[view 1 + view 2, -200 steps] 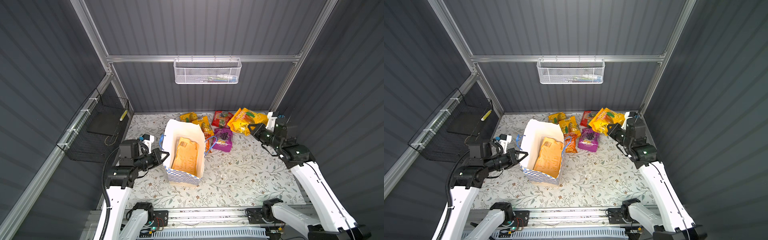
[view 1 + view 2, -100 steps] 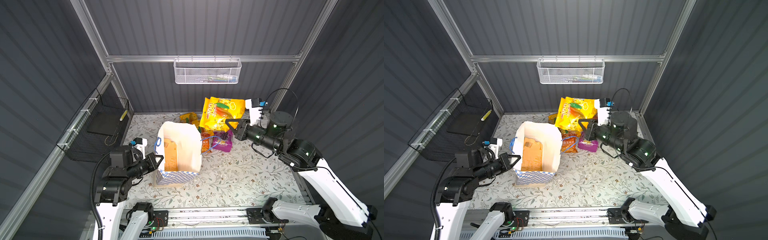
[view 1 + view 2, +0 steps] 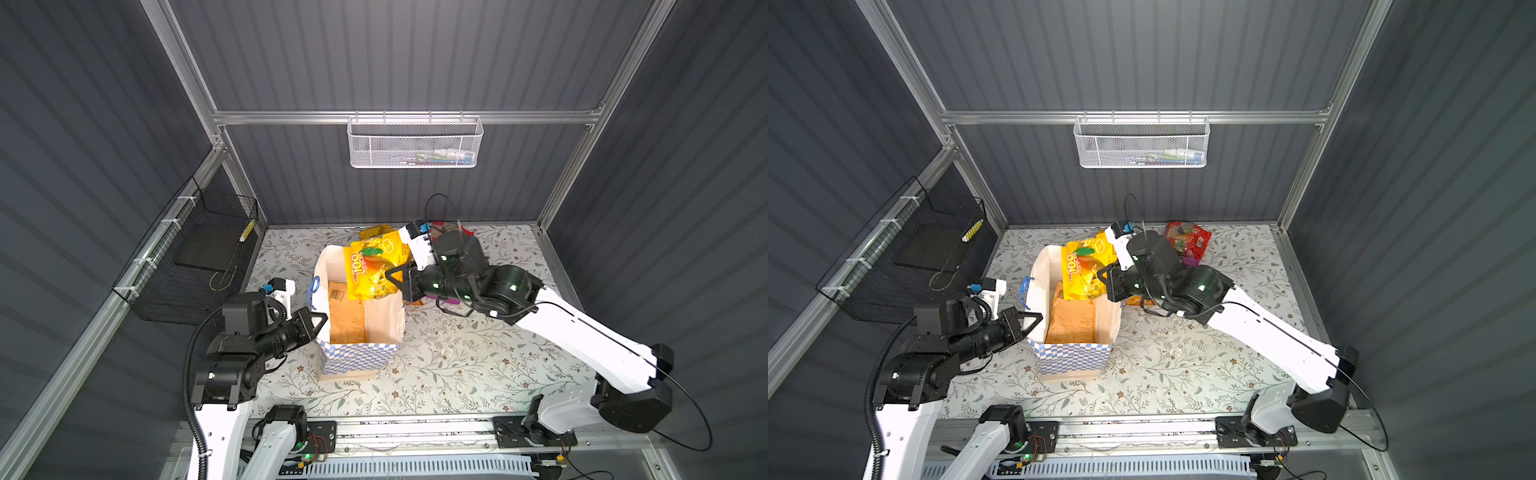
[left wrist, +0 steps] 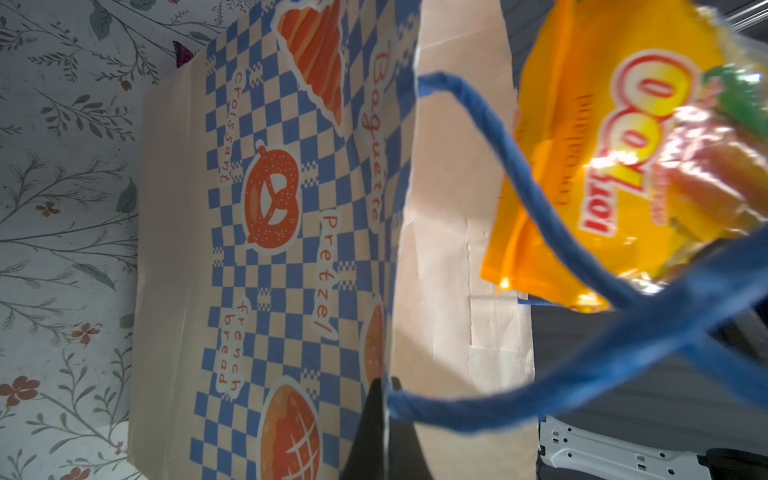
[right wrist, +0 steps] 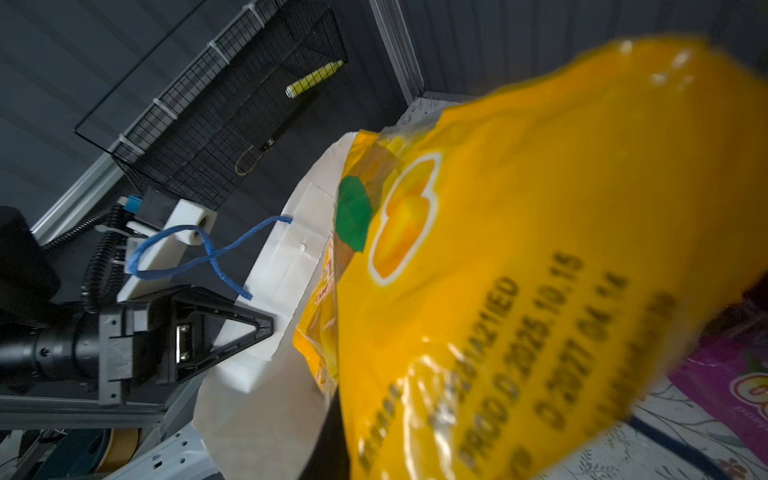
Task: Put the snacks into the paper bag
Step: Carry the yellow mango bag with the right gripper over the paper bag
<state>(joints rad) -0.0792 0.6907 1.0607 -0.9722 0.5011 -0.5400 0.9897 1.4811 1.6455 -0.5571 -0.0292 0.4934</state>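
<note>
The checked paper bag (image 3: 357, 355) (image 3: 1073, 357) stands upright and open at mid-table, with a flat tan pouch (image 3: 347, 316) inside. My left gripper (image 3: 320, 322) (image 4: 384, 399) is shut on the bag's left rim, just below the blue cord handle (image 4: 498, 166). My right gripper (image 3: 392, 278) (image 3: 1104, 278) is shut on a yellow snack packet (image 3: 372, 270) (image 5: 519, 270), which hangs over the back of the bag's mouth with its lower edge inside. A red packet (image 3: 1187, 241) and a purple one (image 5: 731, 382) lie behind the right arm. Other snacks are largely hidden.
A black wire basket (image 3: 208, 257) hangs on the left wall and a white mesh basket (image 3: 415, 141) on the back wall. The floral table (image 3: 457, 365) stretches in front of and to the right of the bag.
My right arm lifted the yellow packet from the back-right pile and carried it left, over the bag's mouth. My left gripper kept hold of the bag.
</note>
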